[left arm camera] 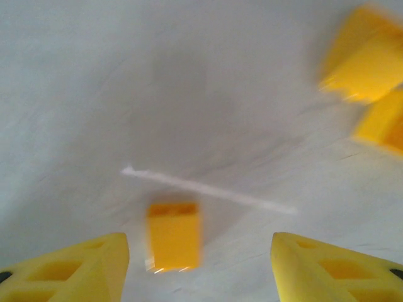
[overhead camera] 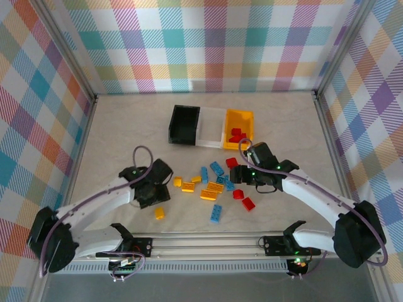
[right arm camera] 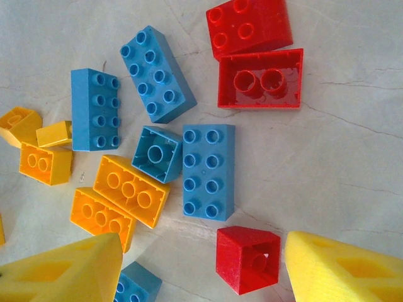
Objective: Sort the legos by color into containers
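We see small red, blue and yellow-orange studded plastic bricks point(overhead camera: 216, 187) scattered near three joined plastic bins point(overhead camera: 211, 129). The left gripper point(left arm camera: 197, 242) and right gripper point(right arm camera: 203, 242) gape, empty. Overhead shows red bricks point(overhead camera: 237, 134) in the yellow-orange bin point(overhead camera: 240, 112); the right wrist, hollow undersides.

Left wrist: yellow pair point(left arm camera: 368, 63) top right is blurred and cut by the edge, studs unreadable. Btwn left claw point(left arm camera: 199, 242) fingers point(left arm camera: 75, 267), lone yellow lego point(left arm camera: 173, 236) is soft too; fingers cut at bottom. Right wrist: blue lego point(right arm camera: 140, 284) cut by bottom edge, partly behind right claw point(right arm camera: 203, 245) finger point(right arm camera: 69, 270). Top: red legos point(overhead camera: 237, 134) in orange bin point(overhead camera: 240, 112) too small to count.
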You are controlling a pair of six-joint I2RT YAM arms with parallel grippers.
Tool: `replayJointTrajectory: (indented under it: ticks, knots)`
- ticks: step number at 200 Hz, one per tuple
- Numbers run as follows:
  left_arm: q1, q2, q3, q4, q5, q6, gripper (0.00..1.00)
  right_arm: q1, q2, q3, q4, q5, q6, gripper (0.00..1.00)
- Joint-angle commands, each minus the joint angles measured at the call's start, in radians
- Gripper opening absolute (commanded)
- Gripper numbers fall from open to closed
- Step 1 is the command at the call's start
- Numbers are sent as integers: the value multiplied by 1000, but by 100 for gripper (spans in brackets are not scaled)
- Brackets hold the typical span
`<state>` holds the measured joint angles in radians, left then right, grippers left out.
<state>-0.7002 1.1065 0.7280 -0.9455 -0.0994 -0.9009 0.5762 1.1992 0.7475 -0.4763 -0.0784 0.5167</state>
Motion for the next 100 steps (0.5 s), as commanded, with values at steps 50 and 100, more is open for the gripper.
replayJointTrajectory:
  ticks: [50,100]
  knots:
    - [-15,-50,-148,82,79,-91,62,39,48,38,29,-26,5,70]
    - [-19,39,-170,173,108,-87,64,40,16,12,27,-11,16,70]
